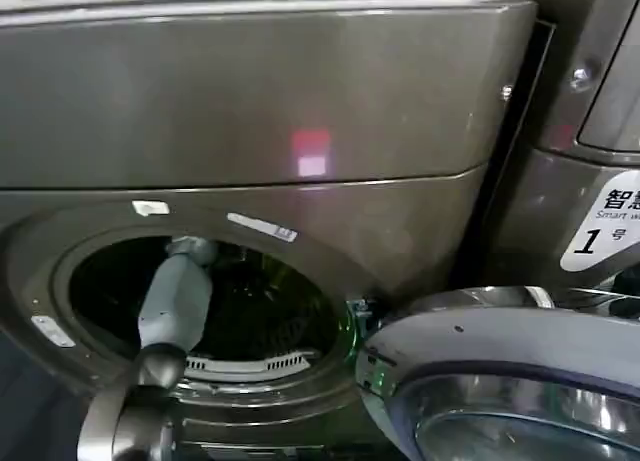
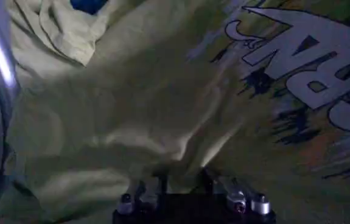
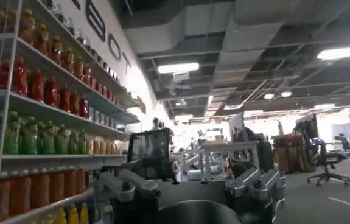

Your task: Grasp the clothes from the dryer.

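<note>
The left arm reached through the round porthole of the dryer (image 1: 250, 131), its pale grey forearm angled into the dark drum. From the left wrist camera, the left gripper (image 2: 181, 182) sat pressed against the clothes (image 2: 132, 122), a crumpled yellow-green fabric with a printed graphic and lettering, lying inside the drum beside its steel wall. Whether the fingers had closed on a fold could not be told; their tips were lost in shadow against the cloth. The dryer's door (image 1: 500, 381) stood swung open at the robot's right, its chrome-rimmed glass facing upward. A neighbouring machine (image 1: 590, 181) carried a white "1" sticker. The right gripper (image 3: 190, 189) was held away from the dryer, fingers spread and empty, facing shelves of bottled drinks (image 3: 35, 91).
</note>
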Tool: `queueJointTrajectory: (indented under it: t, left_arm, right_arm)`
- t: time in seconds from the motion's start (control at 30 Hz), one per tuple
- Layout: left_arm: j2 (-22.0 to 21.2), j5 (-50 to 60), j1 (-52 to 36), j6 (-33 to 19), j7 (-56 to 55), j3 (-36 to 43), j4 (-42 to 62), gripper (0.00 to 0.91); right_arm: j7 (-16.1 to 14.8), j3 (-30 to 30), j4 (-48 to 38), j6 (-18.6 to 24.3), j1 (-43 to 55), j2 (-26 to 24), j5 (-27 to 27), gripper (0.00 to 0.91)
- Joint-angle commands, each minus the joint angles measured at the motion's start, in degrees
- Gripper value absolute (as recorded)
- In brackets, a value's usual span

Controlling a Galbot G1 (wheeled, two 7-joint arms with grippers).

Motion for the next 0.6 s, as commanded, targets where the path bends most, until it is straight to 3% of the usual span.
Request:
queueJointTrajectory:
  t: [0.03,0.17,0.27,0.47,0.6]
  left_arm:
    - [0.31,-0.23,0.62,0.18,-0.08,-0.19,-1.11,0.000]
    - [0.45,-1.96,0.89,1.01,-0.74,-0.35,-2.18,0.000]
    - [0.48,-6.59,1.56,6.85,-3.58,-1.12,-5.00,0.000]
    - [-0.40,-19.99,3.20,9.11,-29.76,-0.98,-7.66,0.000]
    - [-1.13,-25.91,4.30,12.87,-38.81,-0.37,-9.12,0.000]
  right_arm:
    - [0.00,-0.12,0.00,0.01,-0.01,-0.10,0.02,0.907]
    - [-0.03,-0.25,0.05,-0.04,0.05,-0.03,0.11,0.907]
    - [-0.39,-0.54,0.37,-0.30,-0.08,-0.05,0.25,0.907]
    - [0.97,-1.21,1.20,0.29,0.37,-0.32,0.44,0.907]
    - [0.88,-0.18,4.30,-4.00,0.51,-0.01,1.78,0.907]
